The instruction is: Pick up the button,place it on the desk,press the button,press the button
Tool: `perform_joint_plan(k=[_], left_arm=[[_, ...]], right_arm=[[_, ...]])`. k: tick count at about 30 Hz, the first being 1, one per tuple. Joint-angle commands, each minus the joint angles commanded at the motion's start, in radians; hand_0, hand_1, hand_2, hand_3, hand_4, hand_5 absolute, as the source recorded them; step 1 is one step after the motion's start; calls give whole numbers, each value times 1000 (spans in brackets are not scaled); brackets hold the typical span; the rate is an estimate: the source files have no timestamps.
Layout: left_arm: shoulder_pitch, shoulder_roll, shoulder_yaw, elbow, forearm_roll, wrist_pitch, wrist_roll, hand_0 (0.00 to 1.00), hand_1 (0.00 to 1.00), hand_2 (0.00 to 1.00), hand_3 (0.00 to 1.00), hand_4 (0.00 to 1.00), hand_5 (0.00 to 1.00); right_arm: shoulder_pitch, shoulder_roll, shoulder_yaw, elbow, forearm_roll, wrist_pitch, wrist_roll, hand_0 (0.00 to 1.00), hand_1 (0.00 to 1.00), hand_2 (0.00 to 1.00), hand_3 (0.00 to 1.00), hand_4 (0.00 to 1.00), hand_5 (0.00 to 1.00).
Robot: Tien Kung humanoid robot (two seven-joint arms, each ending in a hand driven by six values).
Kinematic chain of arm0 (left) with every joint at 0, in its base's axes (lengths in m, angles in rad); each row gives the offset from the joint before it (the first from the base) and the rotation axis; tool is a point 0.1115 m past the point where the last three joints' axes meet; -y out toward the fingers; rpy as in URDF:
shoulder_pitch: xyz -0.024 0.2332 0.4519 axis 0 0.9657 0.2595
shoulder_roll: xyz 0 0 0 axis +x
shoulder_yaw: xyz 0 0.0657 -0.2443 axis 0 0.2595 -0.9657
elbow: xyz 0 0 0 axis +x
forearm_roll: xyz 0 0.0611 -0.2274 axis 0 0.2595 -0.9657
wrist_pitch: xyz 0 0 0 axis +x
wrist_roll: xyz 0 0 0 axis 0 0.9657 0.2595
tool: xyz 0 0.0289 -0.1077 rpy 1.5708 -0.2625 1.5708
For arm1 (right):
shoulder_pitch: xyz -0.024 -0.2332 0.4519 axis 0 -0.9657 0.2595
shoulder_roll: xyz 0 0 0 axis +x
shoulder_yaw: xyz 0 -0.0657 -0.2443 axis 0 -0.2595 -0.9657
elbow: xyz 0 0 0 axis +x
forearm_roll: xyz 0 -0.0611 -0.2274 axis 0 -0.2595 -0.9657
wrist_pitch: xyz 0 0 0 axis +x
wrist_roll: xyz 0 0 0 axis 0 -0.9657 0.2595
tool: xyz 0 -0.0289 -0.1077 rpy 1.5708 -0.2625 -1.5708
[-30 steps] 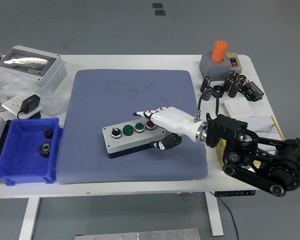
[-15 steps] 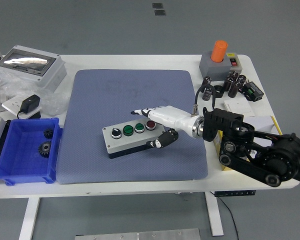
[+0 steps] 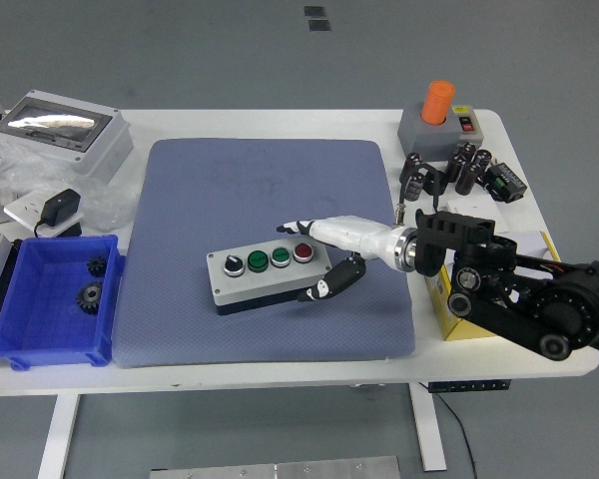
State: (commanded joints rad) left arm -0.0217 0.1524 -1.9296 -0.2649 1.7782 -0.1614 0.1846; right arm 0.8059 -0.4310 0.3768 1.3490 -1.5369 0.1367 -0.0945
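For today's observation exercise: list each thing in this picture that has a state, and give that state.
button box: flat on the blue mat, four controls facing up
right hand: fingers extended over the box's right end, holding nothing
blue bin: open, two gears inside
orange-capped box: upright at the far right

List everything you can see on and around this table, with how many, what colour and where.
button box: 1, grey, two green buttons, one red, one black knob, centre of mat
mat: 1, blue-grey, middle of table
table: 1, white
bin: 1, blue, left edge, holds two dark gears
lidded case: 1, grey, far left
adapter: 1, black, left
orange-topped box: 1, grey, far right
capacitors: several, black, far right
yellow box: 1, right, under arm
right hand: 1, white, fingers extended beside red button, thumb at box's front
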Motion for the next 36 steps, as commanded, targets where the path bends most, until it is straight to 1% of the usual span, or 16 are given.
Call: perform_joint_plan(k=[11, 12, 23, 24, 27, 29, 30, 32, 34, 35, 36], left_arm=[[4, -2, 2, 2, -3, 8, -2, 699, 675, 666, 810, 619, 858], [4, -2, 3, 2, -3, 8, -2, 699, 675, 666, 810, 620, 858], [7, -3, 5, 2, -9, 12, -1, 698, 674, 666, 808, 620, 860], [7, -3, 5, 2, -9, 12, -2, 698, 674, 667, 808, 621, 861], [6, -3, 4, 3, -8, 12, -4, 698, 674, 667, 808, 621, 861], [5, -3, 2, 4, -7, 12, -9, 698, 674, 667, 808, 621, 861], [5, -3, 1, 4, -7, 12, -11, 698, 674, 667, 808, 620, 863], [7, -3, 1, 4, -9, 12, -13, 698, 674, 667, 808, 620, 863], [11, -3, 4, 3, -14, 13, -12, 698, 674, 667, 808, 620, 863], [13, -3, 5, 2, -17, 14, -9, 698, 674, 667, 808, 620, 863], [15, -3, 6, 1, -19, 15, -8, 698, 674, 667, 808, 622, 865]], right_arm=[[-43, -42, 15, 52, 26, -12, 4, 937, 938, 984, 998, 998, 469], [-46, -45, 17, 55, 29, -13, 5, 930, 929, 982, 998, 998, 499], [-88, -74, 49, 94, 79, -6, 22, 912, 919, 978, 998, 998, 499], [-91, -75, 54, 94, 81, -8, 25, 904, 915, 976, 998, 985, 447], [-113, -84, 98, 105, 87, -18, 36, 904, 915, 976, 998, 985, 447], [-142, -104, 139, 129, 87, -29, 42, 904, 915, 976, 998, 985, 447], [-158, -116, 162, 145, 86, -36, 44, 903, 913, 976, 998, 873, 407], [-194, -151, 215, 182, 80, -67, 46, 903, 913, 976, 998, 873, 407], [-222, -191, 268, 224, 49, -109, 27, 903, 913, 976, 998, 873, 407], [-229, -213, 292, 244, 28, -117, 7, 903, 913, 976, 998, 873, 407], [-231, -230, 310, 262, 8, -106, -13, 904, 916, 974, 998, 881, 442]])
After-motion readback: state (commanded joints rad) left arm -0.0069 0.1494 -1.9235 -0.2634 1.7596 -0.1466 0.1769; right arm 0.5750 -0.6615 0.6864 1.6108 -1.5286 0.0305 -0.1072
